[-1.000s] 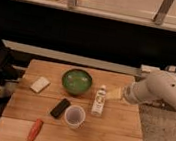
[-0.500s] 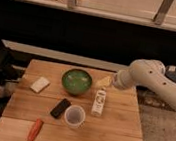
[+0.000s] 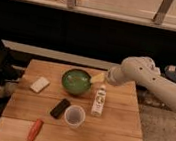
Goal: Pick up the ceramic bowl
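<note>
Wooden butcher-block table (image 3: 118, 122) set before a dark wall, with a pale ledge and metal railing posts along the far side of the scene. Centre-far on the table sits the round glossy green ceramic bowl (image 3: 76, 81), upright. The robot's white jointed arm (image 3: 148, 80) reaches in from the right, and its pale yellowish gripper (image 3: 98, 78) shows near the bowl's right rim. Whether the gripper is spread or closed cannot be told, nor whether it touches the rim; it holds nothing that can be made out.

Just near and right of the bowl is a small white bottle with a pale label (image 3: 98, 101), close below the gripper in the view. A translucent whitish cup (image 3: 74, 116) stands nearer still, with a flat black rectangular object (image 3: 60, 108) just to its left. A white rectangular block (image 3: 40, 84) lies left of the bowl, apart from it. An orange-red elongated object (image 3: 34, 130) rests at the near left corner. Off the table, far right, a small blue-grey round dish (image 3: 174, 73) shows beyond the arm.
</note>
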Motion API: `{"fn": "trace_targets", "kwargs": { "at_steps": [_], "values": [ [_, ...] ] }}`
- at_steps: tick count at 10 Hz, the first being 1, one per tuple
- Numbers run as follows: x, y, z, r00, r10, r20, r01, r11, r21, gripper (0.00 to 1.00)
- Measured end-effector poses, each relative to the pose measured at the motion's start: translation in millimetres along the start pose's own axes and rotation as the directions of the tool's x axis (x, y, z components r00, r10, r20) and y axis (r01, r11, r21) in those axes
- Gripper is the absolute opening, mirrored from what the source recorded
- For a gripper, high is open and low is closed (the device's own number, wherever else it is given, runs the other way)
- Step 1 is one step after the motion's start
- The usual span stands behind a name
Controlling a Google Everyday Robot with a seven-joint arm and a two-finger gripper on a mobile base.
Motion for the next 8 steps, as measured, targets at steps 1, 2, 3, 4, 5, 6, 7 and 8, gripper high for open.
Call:
{"fn": "trace_targets", "kwargs": {
  "at_steps": [1, 2, 3, 4, 5, 6, 7, 8],
  "values": [
    [-0.1, 0.8, 0.2, 1.0, 0.0, -0.001, 0.0, 1.0, -0.002, 0.8],
    [-0.9, -1.4, 0.2, 1.0, 0.003, 0.001, -0.003, 1.0, -0.002, 0.8],
    [-9.2, -0.2, 4.1, 1.0, 0.002, 0.014, -0.002, 1.0, -0.007, 0.8],
    [-18.8, 2.3, 11.9, 1.0, -0.001, 0.024, 0.001, 1.0, -0.015, 0.8],
    [-24.9, 5.3, 21.4, 1.0, -0.005, 0.024, 0.006, 1.0, -0.026, 0.8],
    [-29.3, 6.5, 31.7, 1.0, -0.002, 0.018, 0.002, 0.999, -0.035, 0.8],
    [-32.6, 3.7, 44.9, 1.0, 0.013, 0.004, -0.012, 0.999, -0.043, 0.8],
    [-35.4, 1.7, 59.6, 0.999, 0.03, -0.014, -0.031, 0.998, -0.052, 0.8]
  ]
}}
